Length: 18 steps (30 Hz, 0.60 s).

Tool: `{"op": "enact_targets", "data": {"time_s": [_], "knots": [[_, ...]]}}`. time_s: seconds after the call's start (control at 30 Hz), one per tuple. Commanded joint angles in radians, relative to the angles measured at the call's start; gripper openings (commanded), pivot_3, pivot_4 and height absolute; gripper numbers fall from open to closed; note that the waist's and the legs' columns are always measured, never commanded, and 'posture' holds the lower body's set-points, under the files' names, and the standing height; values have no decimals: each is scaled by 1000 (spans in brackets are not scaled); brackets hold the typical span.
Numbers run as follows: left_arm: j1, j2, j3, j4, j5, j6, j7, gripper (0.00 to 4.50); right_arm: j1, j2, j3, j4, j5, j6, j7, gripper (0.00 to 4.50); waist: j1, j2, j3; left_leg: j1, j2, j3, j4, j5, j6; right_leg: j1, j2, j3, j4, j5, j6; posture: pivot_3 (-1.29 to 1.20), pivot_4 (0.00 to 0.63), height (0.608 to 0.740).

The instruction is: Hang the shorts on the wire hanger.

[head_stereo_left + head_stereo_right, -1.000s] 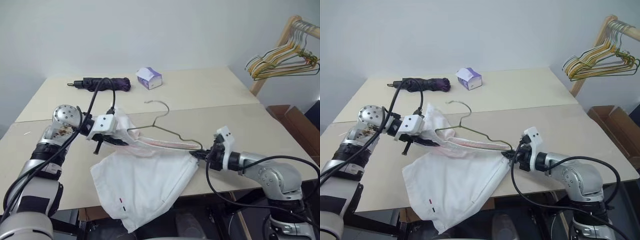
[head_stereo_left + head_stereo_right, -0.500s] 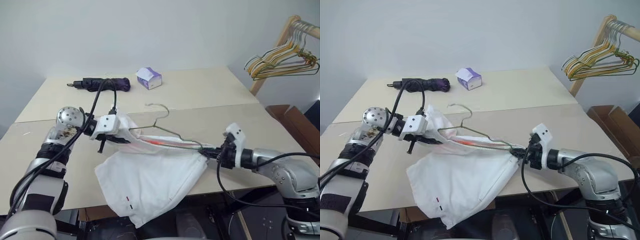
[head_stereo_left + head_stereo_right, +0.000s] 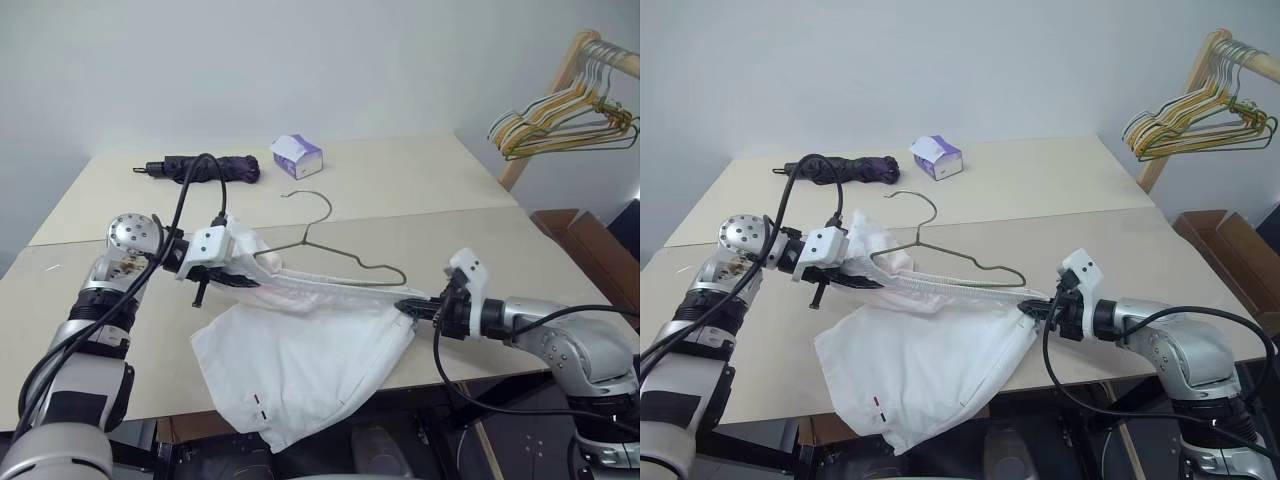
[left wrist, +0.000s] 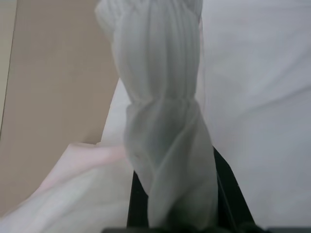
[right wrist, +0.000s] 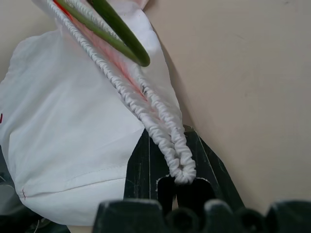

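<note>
Here, gathered white shorts [image 3: 300, 365], thin triangular wire hanger [image 3: 335, 260]

Bench [image 3: 470, 235]: pale beige top, made of two slabs set edge to edge, with a seam running across between the far slab and the near one.

On the far slab: one folded dark purple umbrella [image 3: 205, 167], lying flat near the left end; one small white-and-purple tissue box [image 3: 298, 156], just right of the umbrella and apart from it.

On the near slab: white shorts [image 3: 300, 365], lower part spread on the surface, one corner hanging over the front edge.
</note>
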Motion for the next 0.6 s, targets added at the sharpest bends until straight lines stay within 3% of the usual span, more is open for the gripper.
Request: {"op": "enact_targets", "data": {"time_s": [0.03, 0.4, 0.6], "knots": [[4, 57, 8, 12, 41, -37, -14, 0, -9, -39, -40, 17, -23, -22, -8, 29, 0, 0, 0, 0, 0, 0, 0, 0, 0, 0, 0, 0, 0, 0, 0, -253, 0, 740], [13, 74, -14, 52, 104, -126, 24, 0, -20, -73, -37, 29, -26, -24, 8, 29, 0, 0, 0, 0, 0, 0, 0, 0, 0, 0, 0, 0, 0, 0, 0, -256, 0, 740], [-6, 70, -31, 111, 185, -154, 149, 0, -28, -115, -45, -21, -13, -27, 30, 29, 0, 0, 0, 0, 0, 0, 0, 0, 0, 0, 0, 0, 0, 0, 0, -259, 0, 740]]}}
